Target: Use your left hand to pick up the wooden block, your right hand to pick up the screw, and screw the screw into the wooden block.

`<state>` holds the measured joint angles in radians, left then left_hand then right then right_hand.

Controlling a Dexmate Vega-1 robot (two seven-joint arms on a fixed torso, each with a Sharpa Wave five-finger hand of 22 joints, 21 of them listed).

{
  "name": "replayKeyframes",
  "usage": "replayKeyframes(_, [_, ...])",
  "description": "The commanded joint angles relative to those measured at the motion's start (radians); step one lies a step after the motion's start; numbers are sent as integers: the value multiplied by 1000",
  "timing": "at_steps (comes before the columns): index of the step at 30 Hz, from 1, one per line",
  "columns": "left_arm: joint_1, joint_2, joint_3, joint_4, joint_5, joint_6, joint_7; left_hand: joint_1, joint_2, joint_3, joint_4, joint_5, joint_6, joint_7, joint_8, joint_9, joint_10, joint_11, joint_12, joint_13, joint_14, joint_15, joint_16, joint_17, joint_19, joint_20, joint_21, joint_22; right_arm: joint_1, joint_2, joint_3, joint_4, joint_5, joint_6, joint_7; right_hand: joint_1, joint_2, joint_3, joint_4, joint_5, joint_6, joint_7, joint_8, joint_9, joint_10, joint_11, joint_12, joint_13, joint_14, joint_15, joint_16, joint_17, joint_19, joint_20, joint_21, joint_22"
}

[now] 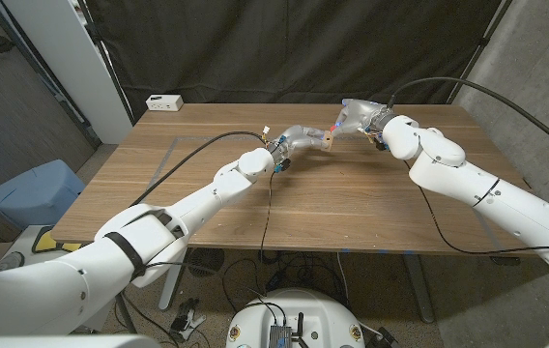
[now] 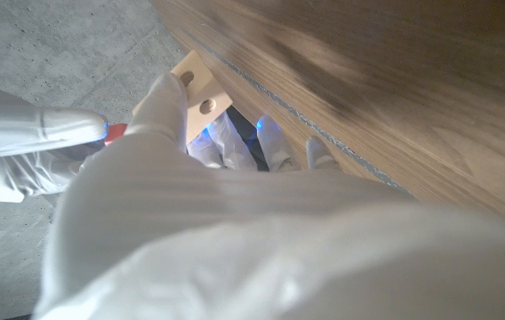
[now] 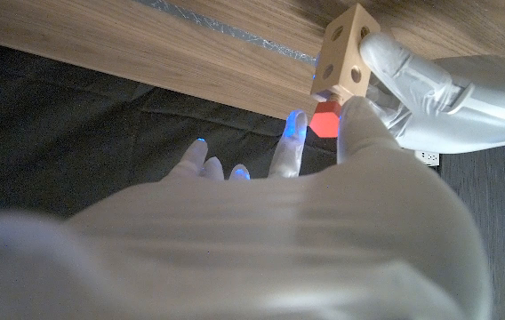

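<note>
Head view: wooden table (image 1: pixel 352 208) as landmark. Both arms meet above its far middle. Left hand (image 1: pixel 299 138) grasps the wooden block (image 1: pixel 327 141), lifted off the table; right hand (image 1: pixel 359 118) comes at the block from the far right side, touching or nearly so.

Right wrist view: wooden block (image 3: pixel 346 52) is a small pale cube with drilled holes on at least two faces, pinched by the left hand's fingers (image 3: pixel 404 67) on opposite faces. Judged light, rigid, and not fragile; the smooth sanded faces could slip under twisting load, so hold the flat faces clear of the target hole, as is done now.

Screw (image 3: pixel 325 118): red head sits just under the block, held at the right hand's fingertips (image 3: pixel 355 120). Judged light and stiff, easily dropped or cocked; best held by the head so the shaft stays free to turn.

Left wrist view: block (image 2: pixel 201 89) shows two holes; a sliver of red (image 2: pixel 115 133) sits at a right-hand fingertip (image 2: pixel 66 126).

Hard to make out:
- screw shaft hidden, so cannot tell whether it has entered a hole or which hole;
- right hand's grip on the head is probably a pinch, partly covered by its own back;
- both wrist views are largely blocked by blurred hand backs.
</note>
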<state>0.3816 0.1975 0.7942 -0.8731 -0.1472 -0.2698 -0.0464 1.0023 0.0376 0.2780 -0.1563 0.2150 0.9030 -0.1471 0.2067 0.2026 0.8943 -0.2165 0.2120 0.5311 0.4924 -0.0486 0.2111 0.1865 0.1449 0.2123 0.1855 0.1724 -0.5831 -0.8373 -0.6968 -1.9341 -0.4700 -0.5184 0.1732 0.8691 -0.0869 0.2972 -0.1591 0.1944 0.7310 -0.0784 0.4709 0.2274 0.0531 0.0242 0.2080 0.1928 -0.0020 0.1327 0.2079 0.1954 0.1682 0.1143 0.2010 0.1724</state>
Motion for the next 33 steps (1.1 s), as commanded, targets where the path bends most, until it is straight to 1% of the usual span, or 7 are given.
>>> replayKeyframes(1, [5,3,1,-8,2,4,0,-5,21,3,6,6,17,2,7,3,9,1,6,1,0,-33,-3,-1,-1,0,7,3,3,0,0,0,-4,4,-1,15,-2,9,2,9,15,-1,8,1,19,-4,8,4,12,-3,10,1,15,1,7,3])
replayKeyframes(11, [6,4,2,-11,4,4,-1,-5,20,3,6,5,19,1,7,3,9,1,6,1,1,-34,-3,-1,-1,-1,7,3,21,6,-7,12,-4,13,18,17,2,10,5,11,49,-4,21,0,40,-10,10,4,24,-7,13,2,25,0,8,3])
replayKeyframes(16, [5,3,3,-8,4,1,-3,-5,21,3,6,5,19,1,7,3,9,1,6,1,0,-33,-4,-1,-2,0,7,3,23,9,-9,15,-8,11,17,21,5,12,5,12,62,-6,25,-1,48,-15,10,4,35,-9,16,2,34,-2,10,3])
replayKeyframes(29, [1,-3,5,4,4,-8,-8,-5,21,4,6,6,20,0,8,3,9,0,6,1,0,-34,-4,-1,-2,0,7,3,26,12,-12,23,-4,18,21,27,8,14,5,12,89,-10,35,-2,65,-14,11,4,47,-17,18,2,46,-4,10,3])
replayKeyframes(33, [4,-1,4,-2,4,-6,-6,-6,22,3,6,5,17,-1,7,3,9,0,6,2,0,-32,-4,0,-3,0,7,3,31,17,-14,29,-6,23,20,29,8,15,5,13,97,-11,39,-2,73,-21,12,4,51,-18,18,1,51,-7,11,3])
